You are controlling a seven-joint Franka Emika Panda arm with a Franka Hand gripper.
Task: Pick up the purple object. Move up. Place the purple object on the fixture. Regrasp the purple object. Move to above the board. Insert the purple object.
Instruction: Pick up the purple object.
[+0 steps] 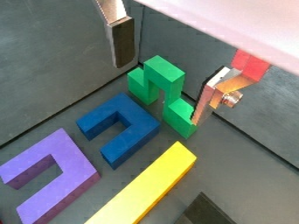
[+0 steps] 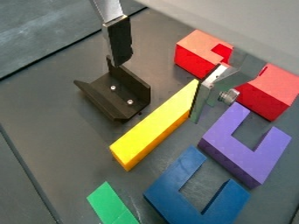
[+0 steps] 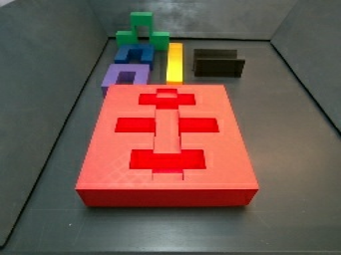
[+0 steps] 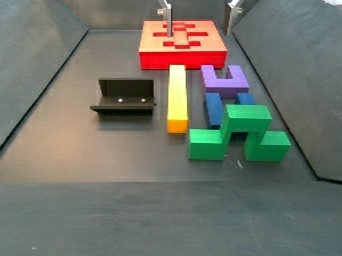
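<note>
The purple object (image 4: 225, 78) is a U-shaped block lying flat on the dark floor between the board and the blue block; it shows in both wrist views (image 1: 52, 171) (image 2: 246, 140) and in a side view (image 3: 127, 77). My gripper (image 1: 163, 74) (image 2: 163, 70) is open and empty, well above the floor, its fingertips just showing over the far end of the board in a side view (image 4: 201, 6). The fixture (image 4: 123, 97) (image 2: 114, 94) (image 3: 217, 64) stands beside the yellow bar. The red board (image 3: 107, 149) (image 4: 150, 40) lies flat with its recesses up.
A yellow bar (image 4: 177, 97) (image 2: 158, 122) lies between the fixture and the purple object. A blue U-shaped block (image 4: 214, 105) (image 1: 117, 129) and a green block (image 4: 238, 130) (image 1: 162, 92) sit in line past the purple one. Dark walls enclose the floor.
</note>
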